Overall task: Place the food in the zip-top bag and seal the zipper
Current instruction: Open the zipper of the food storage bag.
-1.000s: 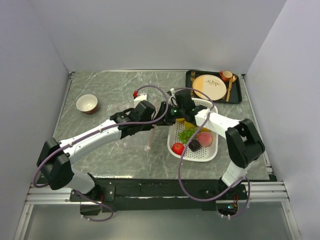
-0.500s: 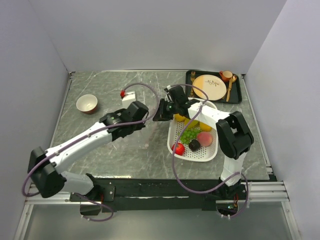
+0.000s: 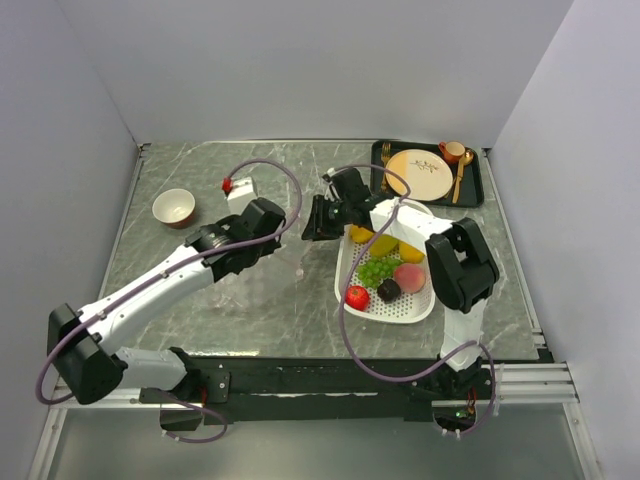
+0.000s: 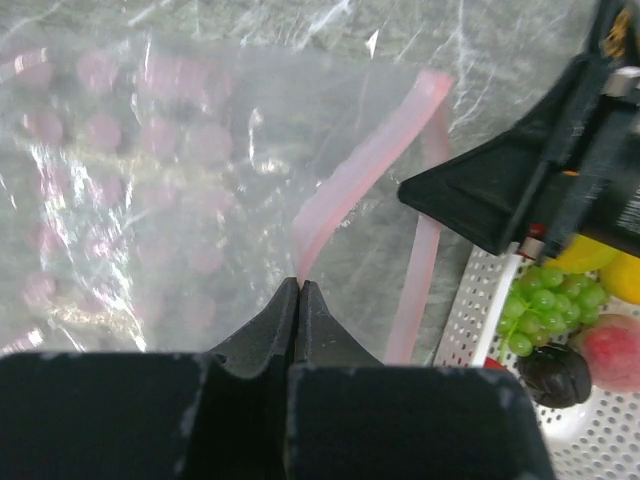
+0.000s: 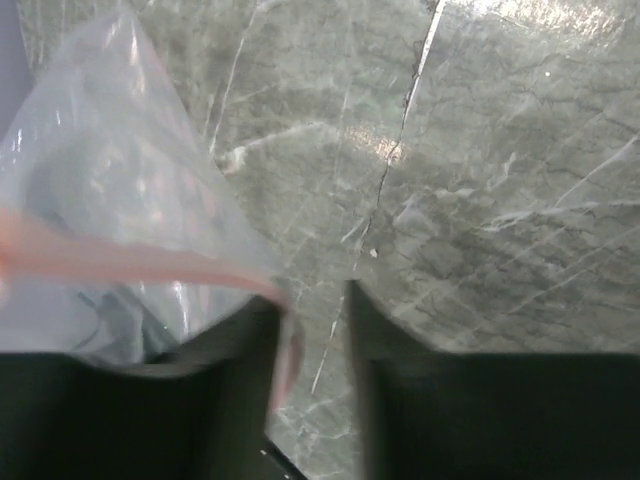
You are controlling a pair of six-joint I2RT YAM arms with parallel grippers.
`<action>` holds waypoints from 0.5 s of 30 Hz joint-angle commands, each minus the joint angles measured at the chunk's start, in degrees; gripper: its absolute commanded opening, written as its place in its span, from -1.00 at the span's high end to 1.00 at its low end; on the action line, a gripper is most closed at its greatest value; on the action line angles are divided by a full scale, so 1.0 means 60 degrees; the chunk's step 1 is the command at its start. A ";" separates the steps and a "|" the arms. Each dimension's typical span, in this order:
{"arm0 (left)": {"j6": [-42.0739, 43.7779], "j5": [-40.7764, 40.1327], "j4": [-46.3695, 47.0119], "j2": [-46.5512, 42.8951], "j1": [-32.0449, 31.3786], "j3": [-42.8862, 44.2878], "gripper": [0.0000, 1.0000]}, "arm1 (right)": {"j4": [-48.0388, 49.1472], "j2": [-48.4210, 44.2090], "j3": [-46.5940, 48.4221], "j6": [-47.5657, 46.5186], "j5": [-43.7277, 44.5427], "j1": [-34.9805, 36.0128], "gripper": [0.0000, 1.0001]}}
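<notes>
Counting one white basket [image 3: 415,306] with one grape bunch [image 3: 375,270], one pink peach [image 3: 408,277], one red tomato [image 3: 356,297], one dark piece [image 3: 389,290], plus yellow-orange pieces [image 3: 384,244] too bunched to count. Left of the basket: one clear bag [image 4: 150,180], one bowl [image 3: 174,208]. Behind the basket: one tray [image 3: 476,196], one plate [image 3: 419,174], one cup [image 3: 452,151].

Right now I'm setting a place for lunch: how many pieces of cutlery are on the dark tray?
2: a fork left of the plate, and a spoon right of it. The plate could hide more.
</notes>
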 commanded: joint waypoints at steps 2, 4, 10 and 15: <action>-0.0082 0.0109 0.0451 0.0516 0.0025 -0.0002 0.99 | -0.0307 -0.1637 -0.0220 -0.0365 0.1058 -0.0014 -0.15; -0.0024 0.0153 0.0584 0.0663 0.0025 -0.0002 0.98 | -0.0513 -0.2048 -0.0512 -0.0336 0.1748 -0.0014 -0.21; 0.0123 0.0284 0.0935 0.0941 0.0054 0.0013 0.98 | -0.1435 -0.3850 -0.1232 0.0059 0.3860 -0.0292 -0.41; 0.0342 0.0563 0.1360 0.1014 0.0054 -0.0133 0.96 | -0.1935 -0.4642 -0.2239 -0.0233 0.5104 -0.0628 -0.43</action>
